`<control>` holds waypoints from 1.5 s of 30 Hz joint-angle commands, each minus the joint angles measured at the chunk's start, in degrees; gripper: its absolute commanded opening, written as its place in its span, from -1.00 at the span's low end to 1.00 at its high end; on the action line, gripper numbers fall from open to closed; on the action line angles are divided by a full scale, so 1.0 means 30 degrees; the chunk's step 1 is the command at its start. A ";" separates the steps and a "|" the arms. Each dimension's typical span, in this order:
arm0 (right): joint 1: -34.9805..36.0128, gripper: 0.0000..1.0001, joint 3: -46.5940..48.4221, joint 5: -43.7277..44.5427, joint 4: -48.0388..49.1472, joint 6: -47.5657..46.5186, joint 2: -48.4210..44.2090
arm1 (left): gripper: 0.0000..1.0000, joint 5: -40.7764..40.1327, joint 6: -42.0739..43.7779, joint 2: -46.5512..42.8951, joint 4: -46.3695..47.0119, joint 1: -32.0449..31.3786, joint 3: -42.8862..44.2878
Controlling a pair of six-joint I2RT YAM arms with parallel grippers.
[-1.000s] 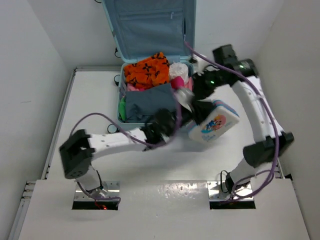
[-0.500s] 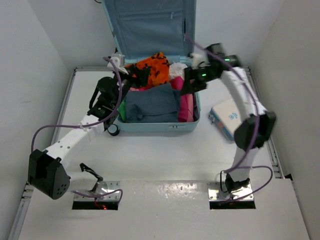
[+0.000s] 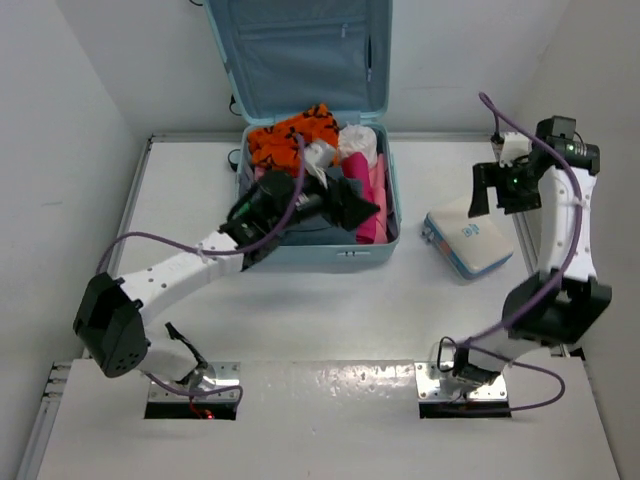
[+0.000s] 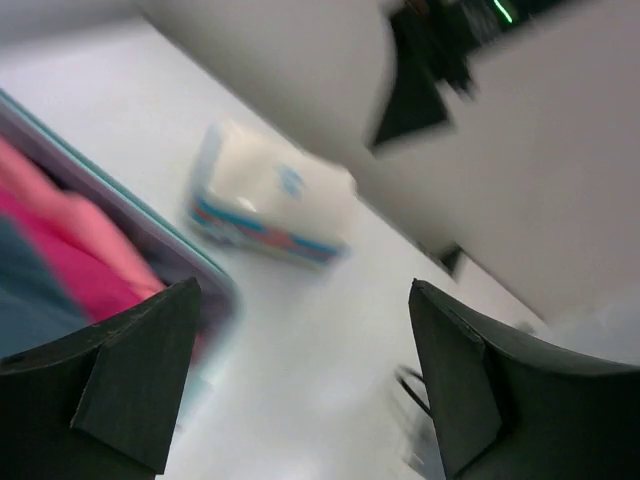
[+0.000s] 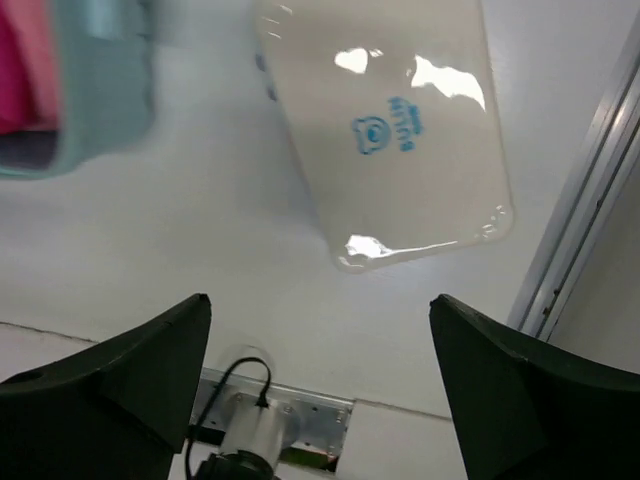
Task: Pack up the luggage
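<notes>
- Fingers (image 4: 120,380) on the left gripper (image 4: 300,375) are standing wide apart and are holding nothing; this gripper is hanging over the right part of the luggage (image 3: 320,256), high above the pink cloth (image 3: 375,215); its camera is looking across at the little white-and-blue box (image 4: 265,205).
- Fingers (image 5: 140,380) on the right gripper (image 5: 320,385) are standing wide apart too, with nothing between them; this gripper is hanging right over the box; I think it is getting ready to come down and grab it.
- White table (image 3: 300,310) is carrying everything.
- Luggage is lying at the far middle of the table; its lid (image 3: 300,50) is standing up against the wall (image 3: 450,60), so things can go in from above.
- Clothes are filling the bottom half; the orange cloth (image 3: 290,140) is sitting at the back left, the white roll (image 3: 358,145) at the back right, the grey-blue cloth (image 3: 320,233) in front; the pink cloth is squeezing along the right side.
- Box is lying flat on the table, right of the luggage, near it but apart; it is sitting outside, so I think it is waiting to be packed next.
</notes>
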 commanded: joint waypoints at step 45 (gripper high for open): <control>-0.3019 0.25 -0.0795 -0.2953 -0.6332 -1.2564 1.6805 | 0.99 -1.3858 -1.5840 1.5895 -0.0834 -0.8441 0.4536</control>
